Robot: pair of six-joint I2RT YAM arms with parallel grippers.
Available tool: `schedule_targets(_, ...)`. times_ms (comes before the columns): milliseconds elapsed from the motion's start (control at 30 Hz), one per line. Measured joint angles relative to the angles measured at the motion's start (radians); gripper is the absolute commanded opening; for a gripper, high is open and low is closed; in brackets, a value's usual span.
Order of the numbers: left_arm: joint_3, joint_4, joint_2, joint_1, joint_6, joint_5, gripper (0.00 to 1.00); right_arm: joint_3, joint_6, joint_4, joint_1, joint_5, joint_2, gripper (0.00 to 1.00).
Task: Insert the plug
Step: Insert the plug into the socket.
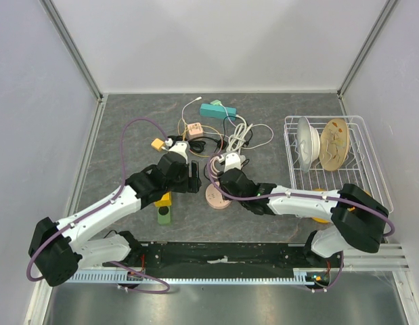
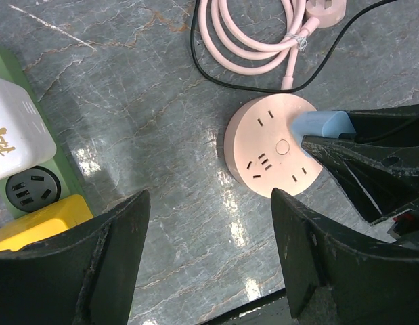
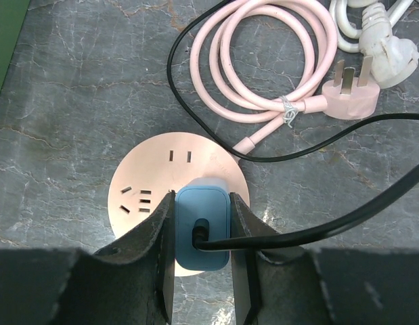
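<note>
While the right gripper (image 3: 202, 200) clamps its two fingers on the flat sides of the blue plug (image 3: 202, 227), the plug stands over the round pink socket hub (image 3: 170, 177), above the part of the disc nearest the wrist camera. The black cable (image 3: 317, 227) leaves the plug's back and runs off to one side of the hub. Whether the pins have entered any slot cannot be told, as the plug body hides them. From the left wrist view the same plug (image 2: 324, 125) lies at the rim of the hub (image 2: 273, 144), with the uncovered slot groups and the centre button exposed.

The left gripper (image 2: 208, 223) has its fingers spread wide and holds nothing. It hangs above bare table (image 2: 162, 115) just beside the hub, apart from it.

Beyond the hub lies its own coiled pink cord (image 3: 263, 61), bound with a tie and ending in a pink three-pin plug (image 3: 351, 95). A white plug (image 3: 388, 51) rests just past that one.

On the hub's far side from the right gripper, a green power strip (image 2: 33, 186) carries a white adapter (image 2: 13, 128) and a yellow block (image 2: 40, 227).

Seen from above, the hub (image 1: 214, 198) sits between the two grippers. A wire dish rack (image 1: 371, 183) stands well apart from it, on the right arm's side.
</note>
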Motion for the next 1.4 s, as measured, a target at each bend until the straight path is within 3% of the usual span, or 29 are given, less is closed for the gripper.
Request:
schedule_targets(1100, -0.002, 0.003, 0.031, 0.000, 0.000, 0.022, 0.78, 0.077, -0.078, 0.009, 0.008, -0.016, 0.101, 0.00)
schedule_targets(1400, -0.016, -0.014, 0.026, 0.002, 0.000, 0.003, 0.78, 0.085, -0.093, 0.050, 0.089, 0.009, 0.129, 0.00)
